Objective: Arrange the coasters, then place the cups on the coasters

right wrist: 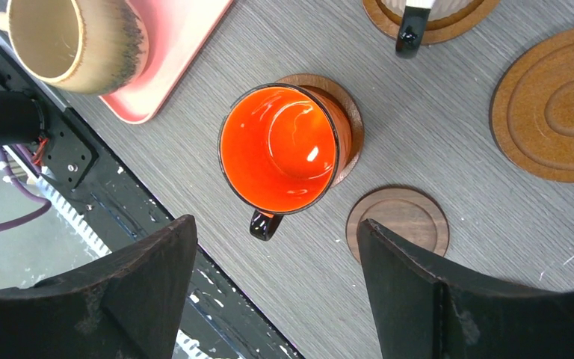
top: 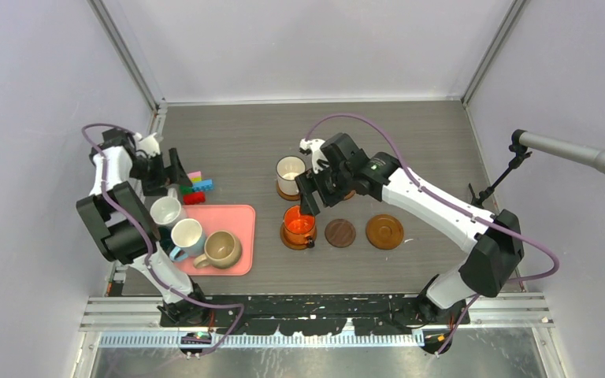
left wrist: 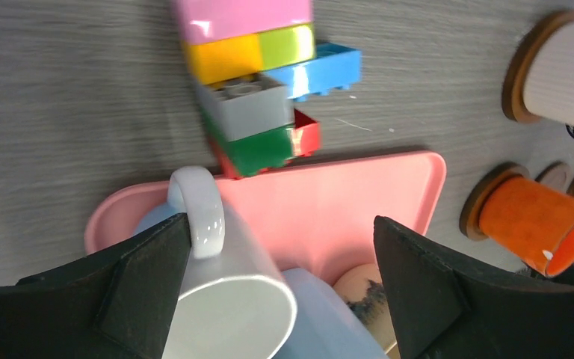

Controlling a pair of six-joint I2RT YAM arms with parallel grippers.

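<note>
my right gripper is hovering empty, jaws spread, above the orange ceramic mug seated on its round brown wooden coaster. my left gripper, jaws wide, is lining up over the white ceramic mug on the pink plastic tray, apparently for a grasp.

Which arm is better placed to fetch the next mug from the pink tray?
Left. The left fingers, open, hang right over the white mug on the pink tray. The right fingers, open, are above the orange mug, already on its coaster, away from the tray.
</note>
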